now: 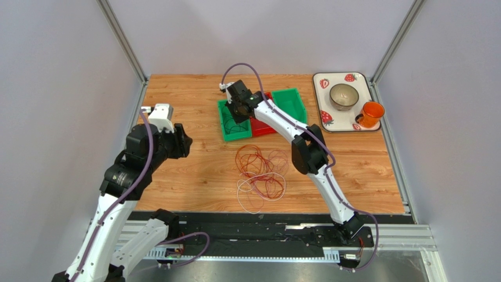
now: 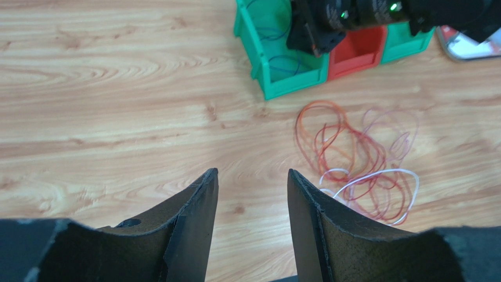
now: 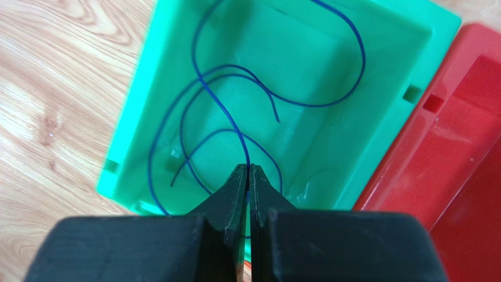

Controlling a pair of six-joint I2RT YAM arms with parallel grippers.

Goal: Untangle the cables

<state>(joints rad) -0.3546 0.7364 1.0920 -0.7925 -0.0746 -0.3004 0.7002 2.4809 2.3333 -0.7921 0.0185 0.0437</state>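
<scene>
right hand (image 3: 247,170) clenched on thin blue wire (image 3: 363,59) above green plastic bin (image 3: 126,135) | left hand (image 2: 253,173) released | lower first, then release inside walls

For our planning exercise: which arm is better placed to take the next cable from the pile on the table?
Probably the left arm: jaws open, empty, facing the pile; the right arm is busy, jaws shut on a blue cable over the green bin.

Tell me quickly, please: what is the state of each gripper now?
Left gripper: open, holding nothing.
Right gripper: closed on the blue cable, above the green bin.
</scene>
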